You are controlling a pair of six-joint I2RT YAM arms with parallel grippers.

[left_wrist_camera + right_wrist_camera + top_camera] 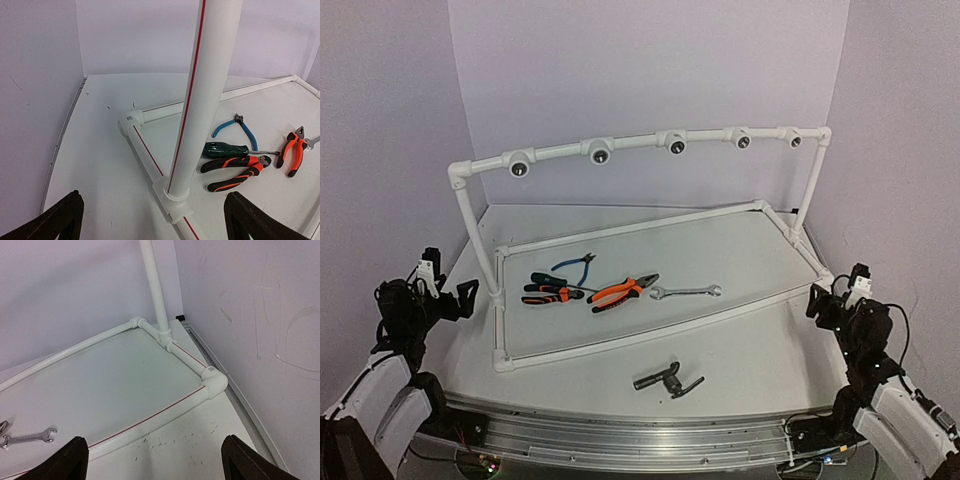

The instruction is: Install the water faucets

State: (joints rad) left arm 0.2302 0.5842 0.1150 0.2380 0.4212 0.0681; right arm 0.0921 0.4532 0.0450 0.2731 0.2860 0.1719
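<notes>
Faucet (668,380) lies outside pipe frame (620,335), wrench (685,292) inside; left end effector (153,195), right end effector (153,438) spread.

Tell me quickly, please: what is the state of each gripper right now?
Left gripper: open, holding nothing.
Right gripper: open, holding nothing.

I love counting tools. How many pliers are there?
3, all inside the white pipe frame: blue pliers farthest back, black-and-orange pliers at left, orange pliers beside them.
</notes>
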